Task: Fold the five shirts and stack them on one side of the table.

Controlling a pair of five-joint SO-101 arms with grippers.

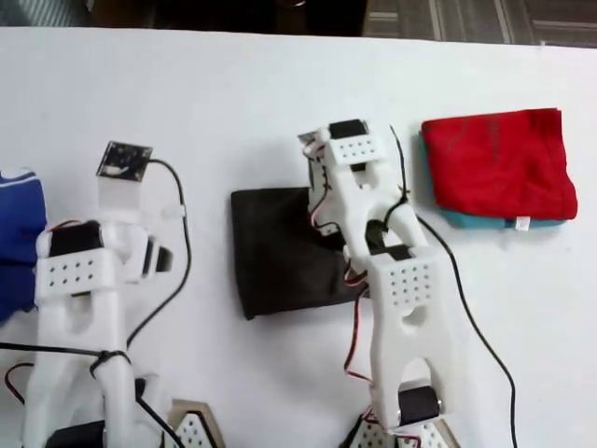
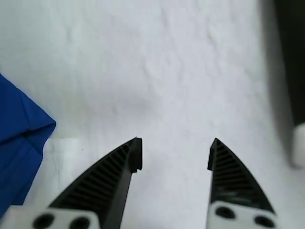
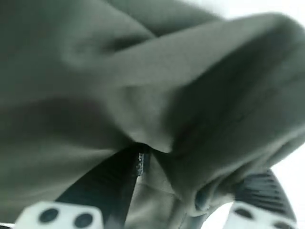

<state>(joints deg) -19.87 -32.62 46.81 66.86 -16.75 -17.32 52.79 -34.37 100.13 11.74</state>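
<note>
- While sitting at the black shirt (image 1: 275,247)'s edge, your right gripper (image 3: 195,171) is pinching a fold between its fingers (image 3: 121,186).
- Your left gripper (image 2: 174,152) is gaping left of that shirt; the high view is showing the shirt folded.

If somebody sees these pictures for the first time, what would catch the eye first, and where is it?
The bright red shirt, folded, lies at the right side of the table on top of a teal shirt. In the middle, the right claw is down in the folds of a black shirt. The left claw is open above bare table beside a blue shirt at the left edge.
</note>
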